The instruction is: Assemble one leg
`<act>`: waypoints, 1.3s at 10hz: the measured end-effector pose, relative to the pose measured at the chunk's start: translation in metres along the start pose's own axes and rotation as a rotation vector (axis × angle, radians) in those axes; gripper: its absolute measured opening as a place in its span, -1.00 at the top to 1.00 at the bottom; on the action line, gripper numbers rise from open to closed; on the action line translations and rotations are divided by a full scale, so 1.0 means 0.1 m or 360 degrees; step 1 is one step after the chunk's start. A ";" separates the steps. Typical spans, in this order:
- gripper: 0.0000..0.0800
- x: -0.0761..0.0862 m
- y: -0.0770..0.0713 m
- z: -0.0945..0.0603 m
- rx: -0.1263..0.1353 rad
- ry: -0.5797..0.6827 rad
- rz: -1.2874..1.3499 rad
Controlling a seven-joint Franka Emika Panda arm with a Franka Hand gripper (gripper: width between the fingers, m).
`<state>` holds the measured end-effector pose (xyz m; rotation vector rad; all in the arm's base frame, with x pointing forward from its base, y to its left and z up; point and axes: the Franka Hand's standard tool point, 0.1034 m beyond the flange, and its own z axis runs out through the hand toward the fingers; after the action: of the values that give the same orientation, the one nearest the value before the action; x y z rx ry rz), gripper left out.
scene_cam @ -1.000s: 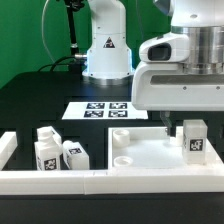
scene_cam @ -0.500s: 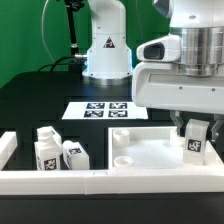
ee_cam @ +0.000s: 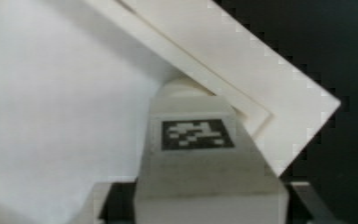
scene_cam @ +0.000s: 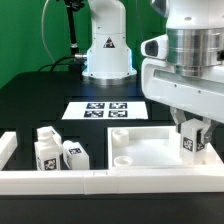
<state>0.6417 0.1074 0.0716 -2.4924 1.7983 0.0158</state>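
holding the leg (scene_cam: 193, 141) between my pincer (scene_cam: 194, 128) fingers, closed on its upper sides, i have it upright over the slab (scene_cam: 150, 150) corner at about four o'clock on the table (scene_cam: 30, 105). to do this well i judge i must keep the post plumb and centre its lower end on the corner hole, hidden here. the wrist view shows the leg's tag (ee_cam: 195, 134) square-on above the slab's edge. two more legs (scene_cam: 57, 152) are close together at eight o'clock.

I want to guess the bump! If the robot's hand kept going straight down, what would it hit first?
Probably the leg already between the hand's fingers, then the flat white slab under it.
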 end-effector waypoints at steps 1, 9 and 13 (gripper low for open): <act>0.28 0.00 -0.01 0.00 0.0027 -0.0059 0.0291; -0.53 -0.10 -0.04 0.02 0.0093 -0.0086 -0.0463; -0.62 -0.04 -0.01 0.04 0.0087 -0.0050 -0.0886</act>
<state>0.6418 0.1115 0.0677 -2.8324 1.0231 -0.0228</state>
